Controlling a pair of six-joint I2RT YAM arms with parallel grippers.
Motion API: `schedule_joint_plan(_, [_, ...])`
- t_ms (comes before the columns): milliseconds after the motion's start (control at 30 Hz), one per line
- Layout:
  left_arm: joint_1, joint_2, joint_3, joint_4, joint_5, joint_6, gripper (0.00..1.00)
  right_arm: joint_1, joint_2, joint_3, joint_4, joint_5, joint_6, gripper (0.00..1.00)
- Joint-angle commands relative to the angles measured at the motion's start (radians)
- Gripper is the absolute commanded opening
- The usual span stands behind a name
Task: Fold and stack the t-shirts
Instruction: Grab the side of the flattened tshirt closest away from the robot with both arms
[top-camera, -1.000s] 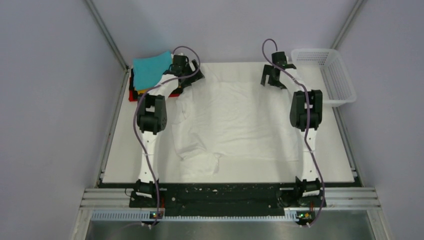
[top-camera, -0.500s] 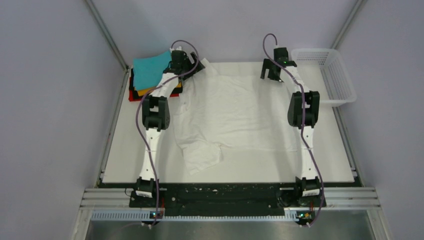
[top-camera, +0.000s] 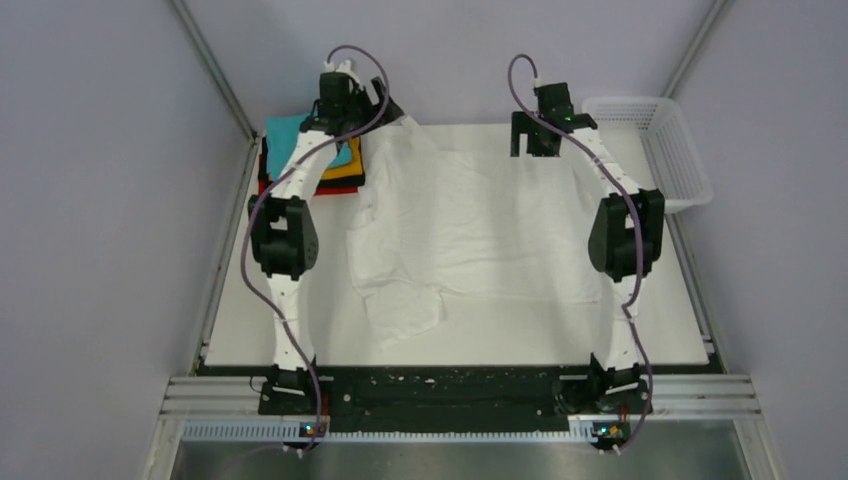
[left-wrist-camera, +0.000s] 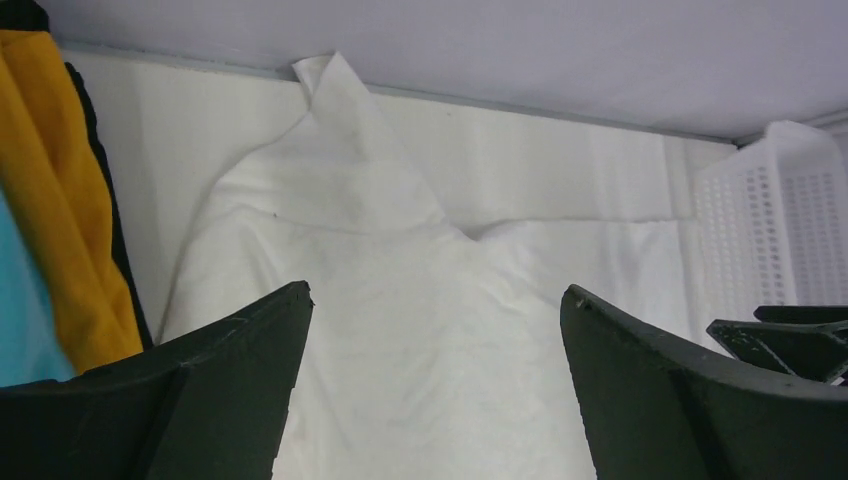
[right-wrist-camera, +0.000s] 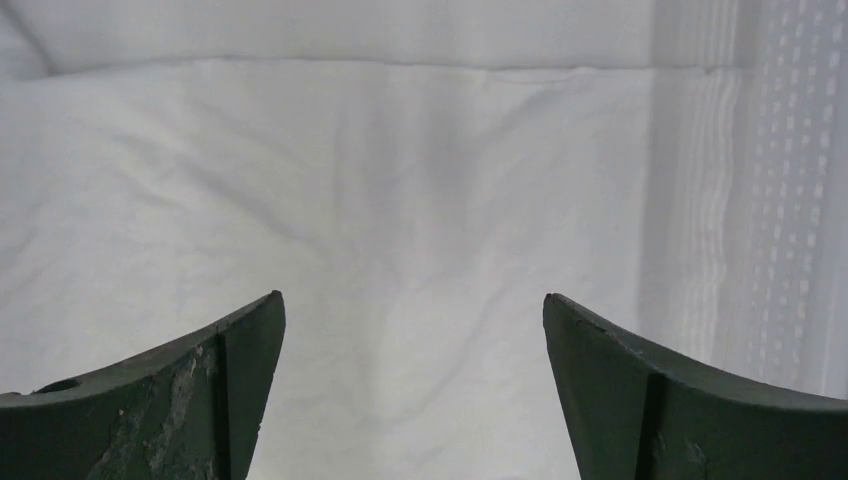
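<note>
Reaching farther toward 12 o'clock, left tool (left-wrist-camera: 435, 295) and right tool (right-wrist-camera: 412, 298), both spread, hover over thin, wrinkled white cloth t-shirt (top-camera: 480, 230).

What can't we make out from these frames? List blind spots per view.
- Folded stack: top view, left arm crosses it; lower layers show only as edges. Left wrist view cuts it at the frame edge.
- White t-shirt, far edge: top view, left gripper and right gripper hang over it; contact with cloth unclear.
- Right wrist view: shirt outline washes out, white on white.
- Basket: wrist views show only one wall.
</note>
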Motion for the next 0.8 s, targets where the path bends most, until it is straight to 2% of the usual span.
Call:
schedule_joint_plan(0, [-0.022, -0.379, -0.254, 0.034, 0.027, 0.095, 0.99, 0.077, -0.396, -0.31, 0.0, 0.073, 0.068, 0.99])
schedule_joint_plan(167, [-0.038, -0.703, -0.657, 0.074, 0.011, 0.035, 0.99, 0.073, -0.828, -0.798, 0.021, 0.108, 0.221, 0.99])
schedule_joint_plan(233, [-0.065, -0.813, -0.811, 0.087, -0.04, 0.003, 0.99, 0.058, -0.972, -0.947, 0.018, 0.13, 0.268, 0.99])
schedule_joint_plan(300, [-0.121, -0.921, -0.946, 0.081, -0.126, -0.022, 0.99, 0.008, -1.086, -1.063, 0.007, 0.085, 0.332, 0.99])
schedule_joint_plan(367, [-0.202, -1.019, -1.064, 0.045, -0.24, -0.048, 0.99, -0.061, -1.166, -1.131, -0.019, -0.015, 0.361, 0.99])
schedule_joint_plan(433, [-0.285, -1.114, -1.141, -0.02, -0.325, -0.075, 0.99, -0.103, -1.228, -1.17, -0.061, -0.023, 0.379, 0.99])
schedule_joint_plan(533, [-0.37, -1.252, -1.243, -0.137, -0.347, -0.149, 0.99, -0.109, -1.308, -1.231, -0.078, 0.045, 0.407, 0.99])
schedule_joint_plan(667, [-0.475, -1.414, -1.391, -0.333, -0.416, -0.261, 0.99, -0.112, -1.368, -1.3, -0.079, 0.062, 0.437, 0.99])
schedule_joint_plan(767, [-0.539, -1.482, -1.457, -0.496, -0.399, -0.352, 0.99, -0.112, -1.37, -1.337, -0.076, 0.042, 0.459, 0.99])
